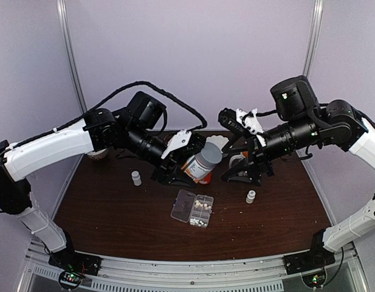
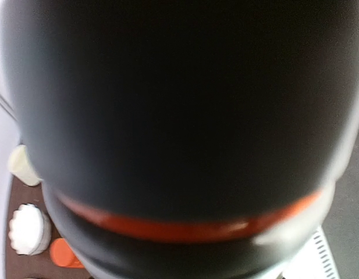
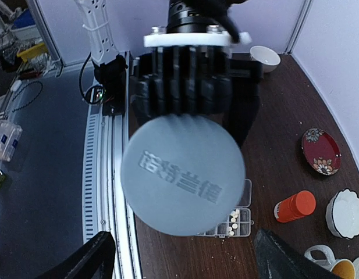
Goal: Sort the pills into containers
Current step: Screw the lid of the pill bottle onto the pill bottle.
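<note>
My left gripper (image 1: 182, 159) is shut on an orange bottle (image 1: 196, 168) with a wide grey cap (image 1: 208, 154), held tilted above the table. The bottle's dark body and orange band (image 2: 185, 224) fill the left wrist view. In the right wrist view the embossed grey cap (image 3: 183, 174) faces the camera. My right gripper (image 1: 242, 169) is open just right of the cap, not touching it, its fingertips (image 3: 83, 261) wide apart. The clear organizer (image 1: 183, 204) lies open below, with white pills (image 1: 203, 207) in its right-hand cells (image 3: 240, 216); a few pills (image 3: 233, 220) show past the cap.
Two small white bottles (image 1: 136, 177) (image 1: 251, 196) stand on the brown table. A small orange bottle (image 3: 294, 206), a red plate (image 3: 320, 151), a fluted white bowl (image 3: 346, 214), another bowl (image 3: 265, 56) and a mug (image 3: 324, 260) sit further back.
</note>
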Action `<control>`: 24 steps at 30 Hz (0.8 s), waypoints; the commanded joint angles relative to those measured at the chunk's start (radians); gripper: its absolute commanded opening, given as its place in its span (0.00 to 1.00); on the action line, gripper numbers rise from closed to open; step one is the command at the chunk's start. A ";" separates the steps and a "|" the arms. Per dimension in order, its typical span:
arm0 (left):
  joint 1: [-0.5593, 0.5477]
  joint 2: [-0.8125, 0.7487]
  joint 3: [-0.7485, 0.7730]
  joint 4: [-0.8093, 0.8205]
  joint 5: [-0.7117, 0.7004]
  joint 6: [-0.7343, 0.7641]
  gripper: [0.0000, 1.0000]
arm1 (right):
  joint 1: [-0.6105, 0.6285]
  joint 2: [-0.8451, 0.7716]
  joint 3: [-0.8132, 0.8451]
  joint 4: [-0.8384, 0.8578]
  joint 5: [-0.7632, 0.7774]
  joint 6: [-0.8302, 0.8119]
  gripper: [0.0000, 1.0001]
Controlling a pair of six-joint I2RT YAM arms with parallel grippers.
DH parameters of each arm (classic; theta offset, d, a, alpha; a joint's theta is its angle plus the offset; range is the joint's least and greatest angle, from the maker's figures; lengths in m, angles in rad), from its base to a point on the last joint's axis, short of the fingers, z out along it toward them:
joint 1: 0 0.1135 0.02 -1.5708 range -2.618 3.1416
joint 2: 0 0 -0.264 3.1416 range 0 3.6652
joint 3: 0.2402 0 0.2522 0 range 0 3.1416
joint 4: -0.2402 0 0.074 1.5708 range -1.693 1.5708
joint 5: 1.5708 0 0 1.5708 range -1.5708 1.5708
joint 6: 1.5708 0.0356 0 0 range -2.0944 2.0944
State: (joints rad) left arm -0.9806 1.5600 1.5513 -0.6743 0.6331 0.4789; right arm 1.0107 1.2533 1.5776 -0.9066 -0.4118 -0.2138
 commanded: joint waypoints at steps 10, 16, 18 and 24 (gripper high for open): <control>0.007 0.080 0.071 -0.136 0.099 -0.051 0.02 | 0.041 0.073 0.073 -0.049 0.008 -0.124 0.83; 0.008 0.084 0.079 -0.135 0.098 -0.048 0.02 | 0.043 0.093 0.070 0.007 0.022 -0.092 0.81; 0.008 0.084 0.081 -0.135 0.096 -0.047 0.03 | 0.043 0.100 0.071 0.029 0.029 -0.074 0.80; 0.007 0.084 0.081 -0.136 0.086 -0.045 0.03 | 0.044 0.110 0.067 0.070 0.015 -0.044 0.75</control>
State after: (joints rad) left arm -0.9775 1.6470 1.5990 -0.8253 0.6998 0.4362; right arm 1.0489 1.3556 1.6276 -0.8856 -0.4072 -0.2951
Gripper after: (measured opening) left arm 0.501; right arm 0.763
